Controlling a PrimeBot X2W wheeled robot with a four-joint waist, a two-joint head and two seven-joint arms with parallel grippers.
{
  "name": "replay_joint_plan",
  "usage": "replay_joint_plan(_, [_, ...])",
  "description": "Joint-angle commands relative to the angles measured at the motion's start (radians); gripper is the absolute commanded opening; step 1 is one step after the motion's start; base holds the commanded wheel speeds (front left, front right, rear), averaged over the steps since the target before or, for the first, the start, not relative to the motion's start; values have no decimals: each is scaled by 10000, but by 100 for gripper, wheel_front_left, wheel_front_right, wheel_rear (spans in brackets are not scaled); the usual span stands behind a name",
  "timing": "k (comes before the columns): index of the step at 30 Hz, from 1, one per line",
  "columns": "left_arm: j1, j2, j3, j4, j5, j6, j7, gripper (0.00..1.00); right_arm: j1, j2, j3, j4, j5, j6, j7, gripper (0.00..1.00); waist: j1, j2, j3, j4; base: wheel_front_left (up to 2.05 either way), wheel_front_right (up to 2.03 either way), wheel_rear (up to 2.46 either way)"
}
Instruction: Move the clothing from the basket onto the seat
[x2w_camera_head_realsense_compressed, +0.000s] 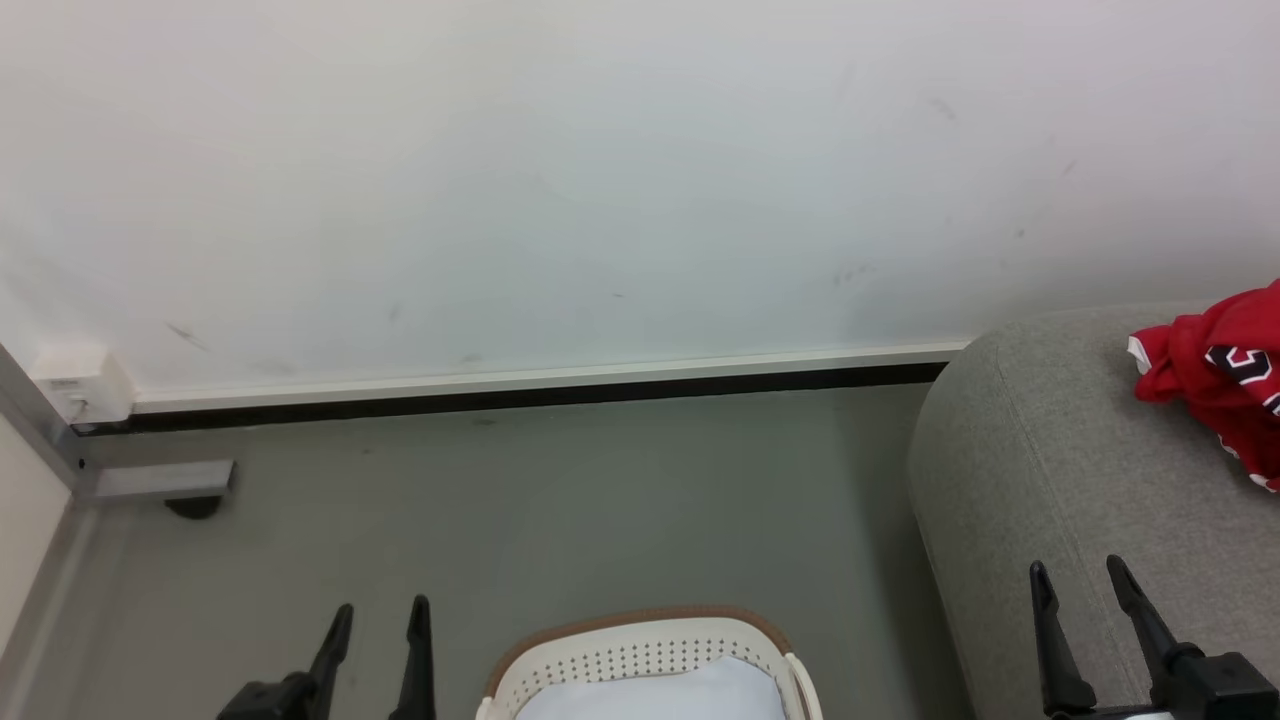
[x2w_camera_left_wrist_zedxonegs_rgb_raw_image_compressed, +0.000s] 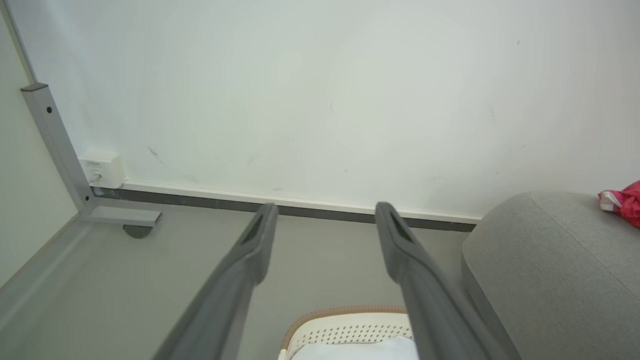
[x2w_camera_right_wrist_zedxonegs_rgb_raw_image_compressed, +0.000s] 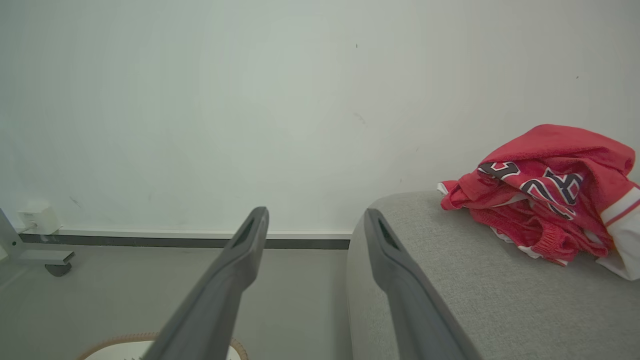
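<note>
- Left hand (x2w_camera_head_realsense_compressed: 382, 605) released, empty, above the floor (x2w_camera_head_realsense_compressed: 560, 500), left of the basket (x2w_camera_head_realsense_compressed: 640, 618).
- Pale pad (x2w_camera_head_realsense_compressed: 650, 695) seen inside; rest out of frame.
- Right hand (x2w_camera_head_realsense_compressed: 1077, 565) released, empty, over the seat (x2w_camera_head_realsense_compressed: 1030, 470), near its left edge.
- Clothing (x2w_camera_head_realsense_compressed: 1225, 385) heaped toward the seat's right; transfer seemingly finished; next, check the basket's hidden part.

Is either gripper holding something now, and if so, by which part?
Nothing is held. Both the left gripper and right gripper are open and empty; the clothing lies on the seat.
</note>
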Motion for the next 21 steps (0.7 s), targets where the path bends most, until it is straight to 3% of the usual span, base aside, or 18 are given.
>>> replay_joint_plan(1, [175, -58, 190, 65, 254, -107, -2, 100, 196, 11, 41, 73, -220, -24, -18, 100, 3, -1, -108, 94, 0, 0, 0])
replay_joint_plan(20, [532, -850, 1380, 650, 1500, -1057, -4, 100, 454, 143, 235, 614, 93, -24, -19, 100, 3, -1, -394, 356, 0, 0, 0])
replay_joint_plan(21, [547, -885, 1348, 649, 1331, -1076, 4, 0, 349, 151, 227, 629, 94, 2, 4, 0, 3, -1, -395, 356, 0, 0, 0])
